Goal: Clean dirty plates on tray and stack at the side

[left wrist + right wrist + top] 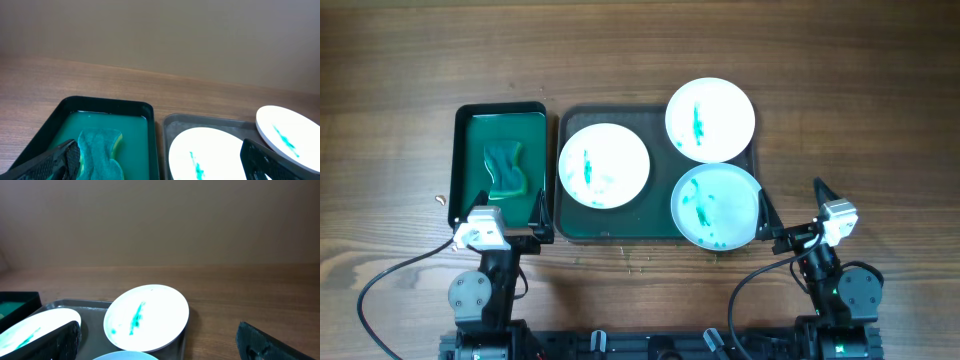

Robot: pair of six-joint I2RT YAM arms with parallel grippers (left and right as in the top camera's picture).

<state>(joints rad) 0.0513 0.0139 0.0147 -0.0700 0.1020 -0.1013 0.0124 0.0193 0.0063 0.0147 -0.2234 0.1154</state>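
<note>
Overhead: grey tray (656, 232) mid-table carrying all three dirty plates, every one streaked teal. The left plate (604, 165) lies flat inside the tray, the far plate (710, 119) overhangs the far right corner, and the near plate (716, 205) (bluish tint) sits at the near right with its rim over the tray edge. My guess is they're spread out rather than stacked so each face stays reachable for wiping. A black tub (467, 150) of green water sits just left of the tray, with the sponge (505, 170) lying in it, so it stays wet and close to the left arm. No clean stack beside the tray, so the task looks unstarted. The left gripper (500, 220) is parked at the tub's near edge and the right gripper (792, 205) just off the near plate's right side; each arm faces its own job. Left wrist: fingers (55, 162) spread wide, nothing between them, sponge straight ahead and slightly left, so it's lined up for a grab. The left plate shows on the right. Right wrist: fingers (65, 340) also fully apart and empty. The far plate is dead ahead, tilted on the tray rim, and the near plate is only a sliver at the bottom edge.
</note>
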